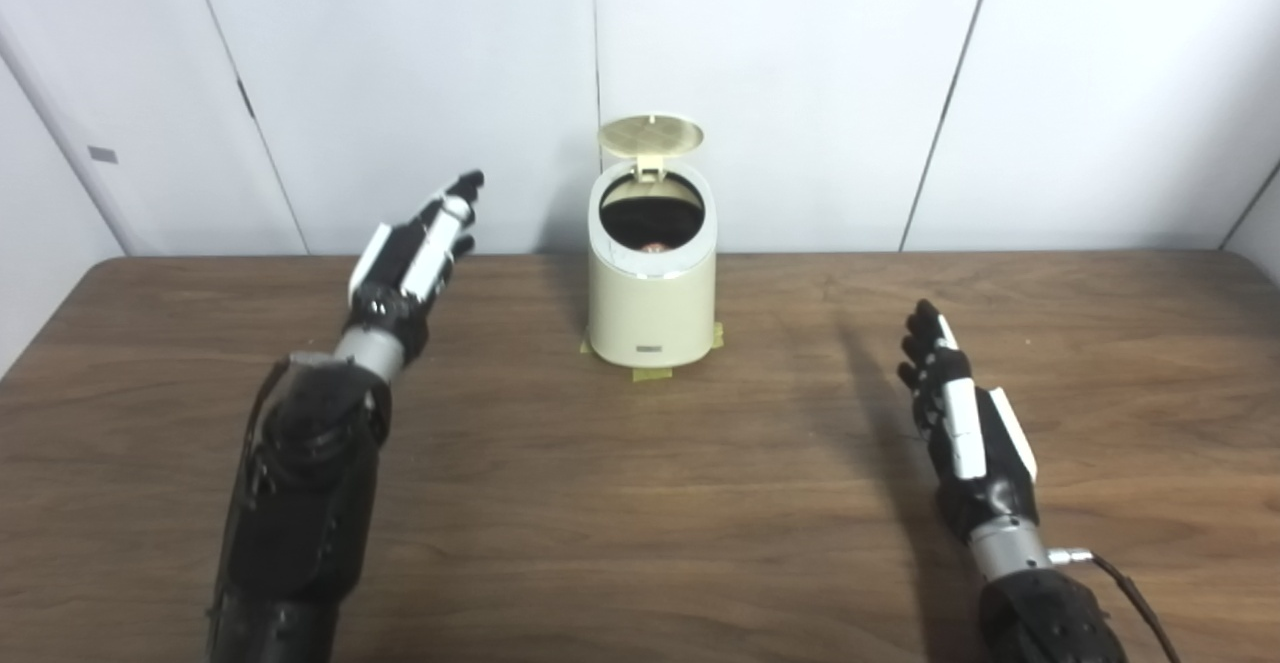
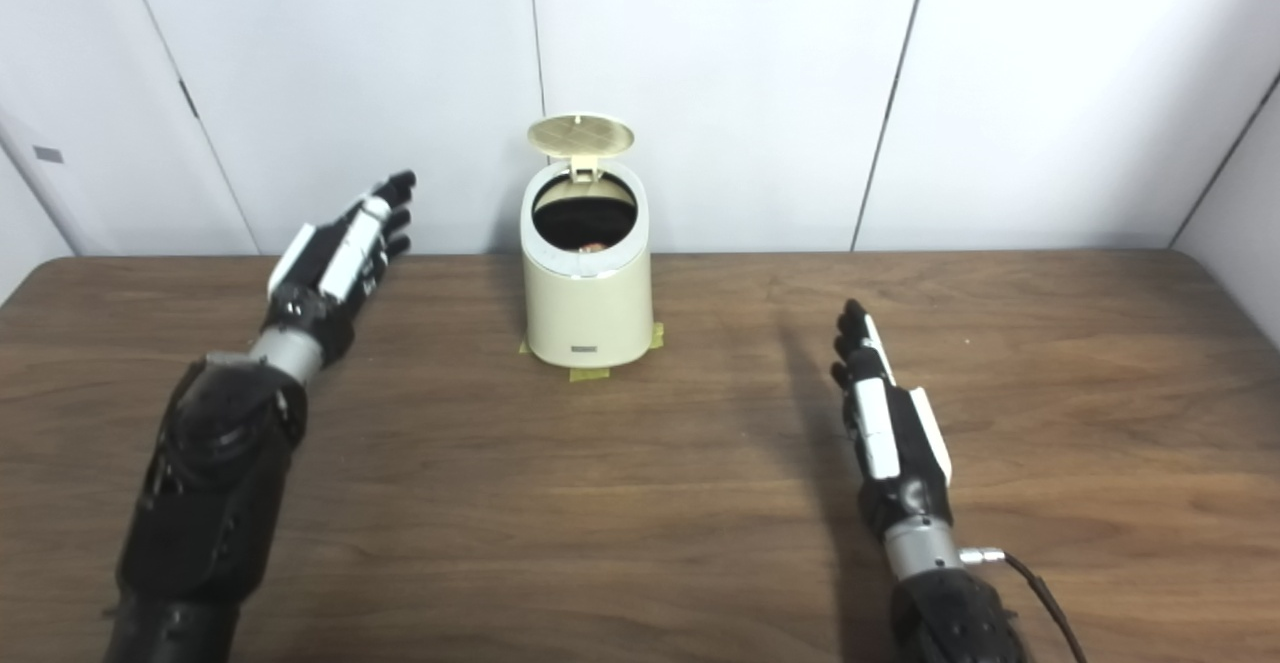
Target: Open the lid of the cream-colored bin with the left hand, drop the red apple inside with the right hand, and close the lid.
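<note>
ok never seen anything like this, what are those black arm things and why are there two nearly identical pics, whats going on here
Those are the two arms of a humanoid robot, each ending in a mechanical hand with fingers. The two pictures come from two cameras side by side on its head, so they show the same scene from slightly different spots.

On the wooden table stands a cream-colored bin, sitting on bits of tape. Its lid is flipped up, and something reddish, probably the apple, shows faintly inside the dark opening.

The left hand hangs in the air to the left of the bin, fingers stretched out. The right hand is low over the table to the right, also open. Neither holds anything or touches the bin.
</note>
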Robot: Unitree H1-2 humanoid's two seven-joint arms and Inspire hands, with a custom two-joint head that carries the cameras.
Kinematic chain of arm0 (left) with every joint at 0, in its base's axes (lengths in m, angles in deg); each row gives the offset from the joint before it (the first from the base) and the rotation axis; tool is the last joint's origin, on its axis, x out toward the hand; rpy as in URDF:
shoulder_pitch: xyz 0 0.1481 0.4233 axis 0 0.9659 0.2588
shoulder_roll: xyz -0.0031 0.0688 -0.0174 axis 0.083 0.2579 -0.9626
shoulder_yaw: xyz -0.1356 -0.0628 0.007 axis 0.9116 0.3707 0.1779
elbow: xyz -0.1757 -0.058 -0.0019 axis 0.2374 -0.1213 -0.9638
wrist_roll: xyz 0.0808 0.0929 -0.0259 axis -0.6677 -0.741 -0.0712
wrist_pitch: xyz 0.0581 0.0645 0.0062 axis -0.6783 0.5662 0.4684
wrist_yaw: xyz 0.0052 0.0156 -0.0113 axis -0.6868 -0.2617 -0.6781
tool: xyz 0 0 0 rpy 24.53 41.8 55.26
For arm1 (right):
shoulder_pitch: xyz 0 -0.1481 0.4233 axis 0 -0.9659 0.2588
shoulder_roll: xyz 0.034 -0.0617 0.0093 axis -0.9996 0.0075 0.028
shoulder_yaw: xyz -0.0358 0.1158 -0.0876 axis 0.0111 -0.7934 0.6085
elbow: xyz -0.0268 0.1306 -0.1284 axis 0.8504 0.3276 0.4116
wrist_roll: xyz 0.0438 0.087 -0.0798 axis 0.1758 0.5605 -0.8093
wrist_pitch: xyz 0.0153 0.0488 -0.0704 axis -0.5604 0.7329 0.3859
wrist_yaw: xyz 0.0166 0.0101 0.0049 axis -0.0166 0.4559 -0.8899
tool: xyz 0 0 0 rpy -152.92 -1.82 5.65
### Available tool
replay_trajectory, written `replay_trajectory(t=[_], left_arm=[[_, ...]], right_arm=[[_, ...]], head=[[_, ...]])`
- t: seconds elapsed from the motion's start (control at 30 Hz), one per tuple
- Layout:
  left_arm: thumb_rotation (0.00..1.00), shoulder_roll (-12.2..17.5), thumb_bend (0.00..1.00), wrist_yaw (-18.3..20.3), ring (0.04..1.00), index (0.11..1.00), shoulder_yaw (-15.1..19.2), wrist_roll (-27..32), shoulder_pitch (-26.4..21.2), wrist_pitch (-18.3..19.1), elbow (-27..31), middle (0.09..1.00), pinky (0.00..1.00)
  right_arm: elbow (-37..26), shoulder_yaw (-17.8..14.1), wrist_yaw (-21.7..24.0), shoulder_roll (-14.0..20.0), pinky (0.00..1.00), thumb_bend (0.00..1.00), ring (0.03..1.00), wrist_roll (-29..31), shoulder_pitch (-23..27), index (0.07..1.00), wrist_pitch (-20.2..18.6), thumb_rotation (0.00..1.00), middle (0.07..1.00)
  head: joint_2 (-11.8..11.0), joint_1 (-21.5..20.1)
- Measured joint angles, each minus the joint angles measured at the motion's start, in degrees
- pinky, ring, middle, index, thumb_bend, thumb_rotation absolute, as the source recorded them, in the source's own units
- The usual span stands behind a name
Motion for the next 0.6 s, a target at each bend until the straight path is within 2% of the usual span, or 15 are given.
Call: replay_trajectory(t=[0.2, 0.3, 0.6], left_arm=[[0.72, -0.9, 0.45, 0.2, 0.964, 0.898, 0.3, 0.6, -5.9, 1.0, -3.0, 0.949, 0.97], [0.75, -1.5, 0.45, 1.1, 0.959, 0.906, -0.2, 0.7, -7.8, 1.7, -4.2, 0.940, 0.98], [0.73, -2.7, 0.47, 1.9, 0.931, 0.891, -1.2, 0.1, -10.9, 1.5, -7.8, 0.918, 0.94]], right_arm=[[0.1, 0.6, -1.2, -0.5, 1.00, 0.65, 1.000, -0.1, -1.1, 1.000, 0.9, 1.00, 1.000], [0.1, 0.7, -1.2, -0.4, 1.00, 0.66, 1.000, 0.0, -1.0, 1.000, 0.9, 1.00, 1.000], [0.8, 1.7, -1.3, 0.3, 1.00, 0.65, 1.000, -0.7, -0.9, 1.000, 0.7, 1.00, 0.999]], head=[[-1.6, 0.4], [-1.9, 0.6], [-2.3, 0.9]])
